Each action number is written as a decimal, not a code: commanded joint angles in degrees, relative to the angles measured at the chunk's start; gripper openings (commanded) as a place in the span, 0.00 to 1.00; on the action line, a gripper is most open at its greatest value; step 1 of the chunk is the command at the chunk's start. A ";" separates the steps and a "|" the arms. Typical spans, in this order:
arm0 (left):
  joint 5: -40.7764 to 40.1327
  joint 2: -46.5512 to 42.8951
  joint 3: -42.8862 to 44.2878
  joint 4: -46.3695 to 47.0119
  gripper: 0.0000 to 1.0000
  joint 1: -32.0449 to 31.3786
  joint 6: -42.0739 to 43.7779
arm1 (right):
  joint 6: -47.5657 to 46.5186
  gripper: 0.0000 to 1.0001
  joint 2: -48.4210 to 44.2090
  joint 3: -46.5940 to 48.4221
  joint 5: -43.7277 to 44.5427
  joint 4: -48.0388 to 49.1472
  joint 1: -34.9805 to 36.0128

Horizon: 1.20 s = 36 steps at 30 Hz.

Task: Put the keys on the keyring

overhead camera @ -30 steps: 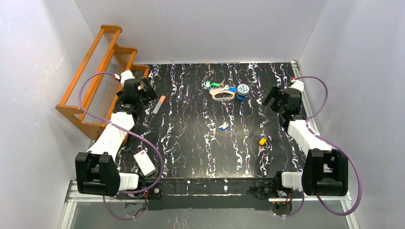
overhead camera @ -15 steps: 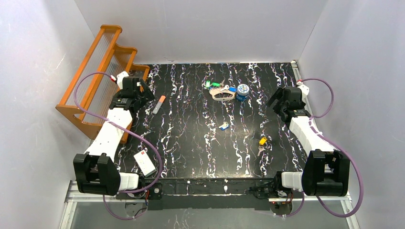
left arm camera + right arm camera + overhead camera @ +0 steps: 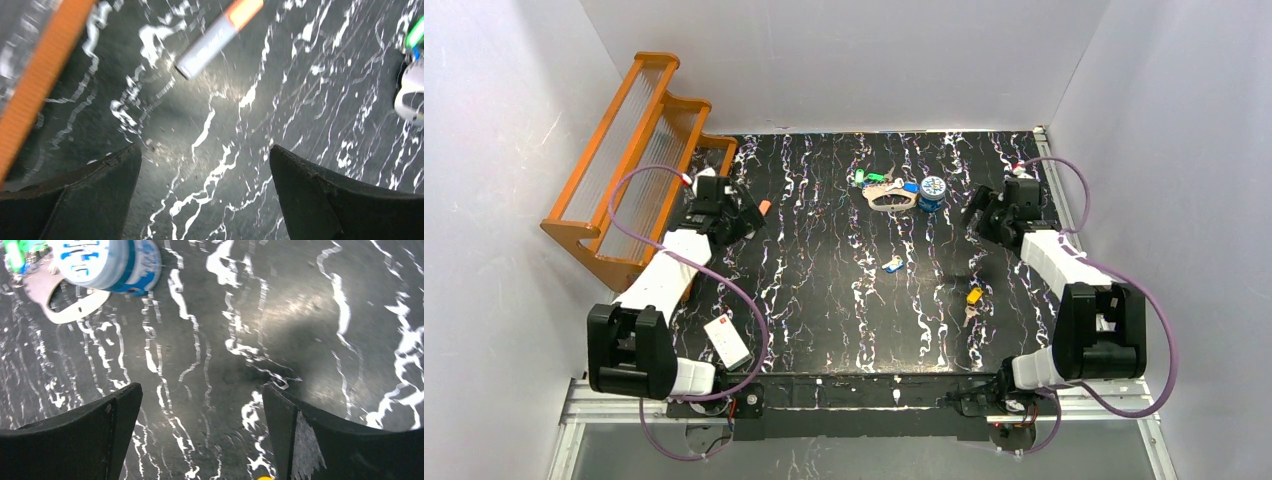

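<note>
Now | left gripper [image 3: 749,213] agape | right gripper [image 3: 976,216] agape | keyring [image 3: 892,203] between them, touching neither

Even top view, blurry wrist views.
Top external: bright diffuse overhead light, sharp, soft shadows under both arms on the glossy table [image 3: 824,300]. 2 wrist views: soft and smeared on tube [image 3: 215,40], tin [image 3: 105,262] and keyring [image 3: 60,317]; hazy glare patches on the marble; fingers [image 3: 85,200] near-black along the bottom edge, underexposed, surface detail lost.
</note>
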 commanded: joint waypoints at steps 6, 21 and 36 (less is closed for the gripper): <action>3.86 2.40 -6.22 9.12 0.98 -10.16 -8.93 | -7.88 0.99 6.43 15.05 -2.57 0.43 14.87; 5.56 4.98 -6.44 12.97 0.98 -13.98 -14.69 | -13.39 0.95 39.66 49.31 7.77 -15.24 27.54; 6.38 5.44 -8.06 12.01 0.98 -13.98 -15.07 | -15.99 0.91 53.59 65.35 2.00 -21.00 28.43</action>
